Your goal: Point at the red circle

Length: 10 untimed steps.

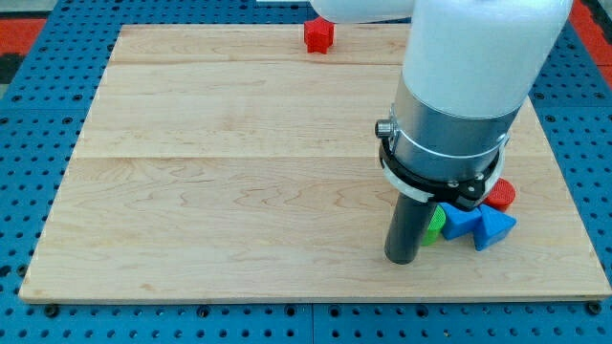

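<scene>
My tip (402,258) rests on the wooden board (239,191) near its bottom right; it is a plain rod with no jaws. A green block (436,225) sits just right of it, then two blue blocks (462,222) (493,229). The red circle (501,196) lies up-right of the tip, beyond them. A red block (318,36) sits at the top edge. The board's left is bare wood.

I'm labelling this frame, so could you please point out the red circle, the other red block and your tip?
red circle (503,195), camera view, its visible top face.
red block (318,35), camera view, its front face.
my tip (401,258), camera view, the rod's lower end.
</scene>
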Each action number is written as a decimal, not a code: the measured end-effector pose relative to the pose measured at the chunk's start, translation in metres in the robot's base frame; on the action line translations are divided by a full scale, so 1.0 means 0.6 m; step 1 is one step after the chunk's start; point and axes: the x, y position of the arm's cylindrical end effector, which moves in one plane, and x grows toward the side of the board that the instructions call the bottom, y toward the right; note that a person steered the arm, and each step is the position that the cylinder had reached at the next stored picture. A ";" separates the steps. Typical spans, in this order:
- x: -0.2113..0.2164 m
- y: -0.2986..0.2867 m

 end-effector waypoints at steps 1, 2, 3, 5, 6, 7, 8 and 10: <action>0.007 0.000; 0.019 0.016; 0.020 0.031; 0.049 0.240; -0.041 0.333; -0.183 0.335; -0.264 0.336; -0.255 0.336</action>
